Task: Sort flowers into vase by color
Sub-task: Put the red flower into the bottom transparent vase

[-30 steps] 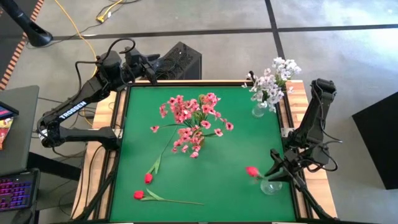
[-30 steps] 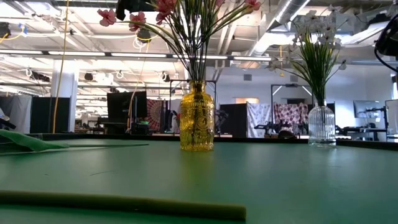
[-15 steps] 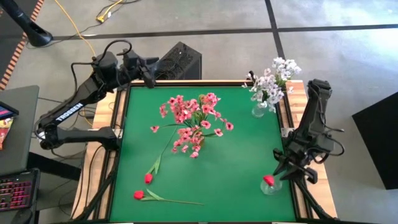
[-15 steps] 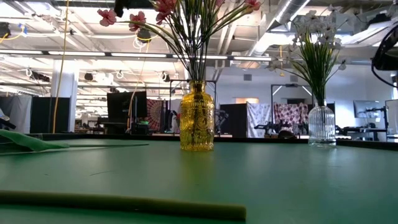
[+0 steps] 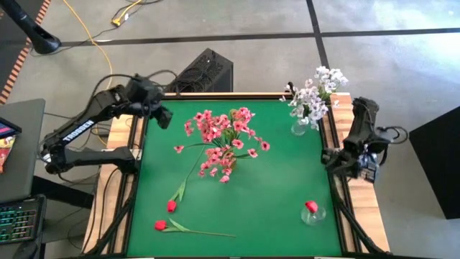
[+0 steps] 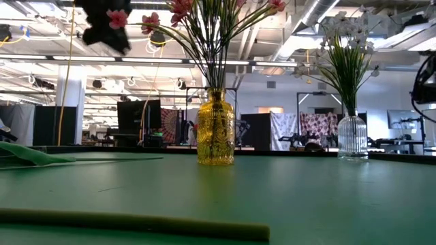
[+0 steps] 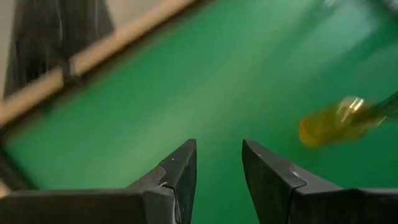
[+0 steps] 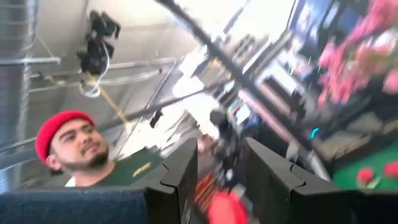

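The left gripper (image 5: 164, 116) hangs over the table (image 5: 280, 187) by its far left corner, fingers parted, empty; the right gripper (image 8: 219, 180) — raised at the right edge — is likewise released. Pink flowers (image 5: 223, 140) fill the yellow vase (image 6: 216, 128), white flowers (image 5: 315, 90) the clear vase (image 6: 352, 137), one red bud (image 5: 310, 207) a small glass vase (image 5: 313, 214) — two red flowers (image 5: 167, 216) lie loose.

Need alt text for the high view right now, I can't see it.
Two red flowers lie on the green table; a third stands in a small clear vase. Pink flowers fill the middle, white flowers a far-right vase. Both arms are moving at the edges.
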`<control>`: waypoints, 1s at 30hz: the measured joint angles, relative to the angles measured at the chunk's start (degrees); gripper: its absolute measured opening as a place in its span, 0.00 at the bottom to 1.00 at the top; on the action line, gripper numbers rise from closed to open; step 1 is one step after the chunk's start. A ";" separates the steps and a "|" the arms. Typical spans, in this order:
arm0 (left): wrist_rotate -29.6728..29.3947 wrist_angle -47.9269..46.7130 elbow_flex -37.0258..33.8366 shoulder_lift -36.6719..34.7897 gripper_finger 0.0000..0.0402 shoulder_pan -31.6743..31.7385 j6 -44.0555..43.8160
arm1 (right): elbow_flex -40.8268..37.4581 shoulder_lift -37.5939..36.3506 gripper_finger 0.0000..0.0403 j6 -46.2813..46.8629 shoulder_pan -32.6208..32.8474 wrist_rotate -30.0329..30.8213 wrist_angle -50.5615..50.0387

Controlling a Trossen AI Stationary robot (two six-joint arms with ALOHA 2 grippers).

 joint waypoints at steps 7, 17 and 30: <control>10.69 -2.41 -10.78 2.80 0.29 -4.07 -6.19 | 2.26 -0.06 0.38 -11.76 -4.14 0.17 2.62; 13.10 16.79 -27.62 2.98 0.29 -16.14 -17.56 | 9.50 5.29 0.38 -23.62 -6.99 0.00 0.25; 4.80 33.49 -38.06 2.98 0.29 -28.51 -38.57 | 10.40 6.79 0.36 -23.93 -10.31 0.02 -0.42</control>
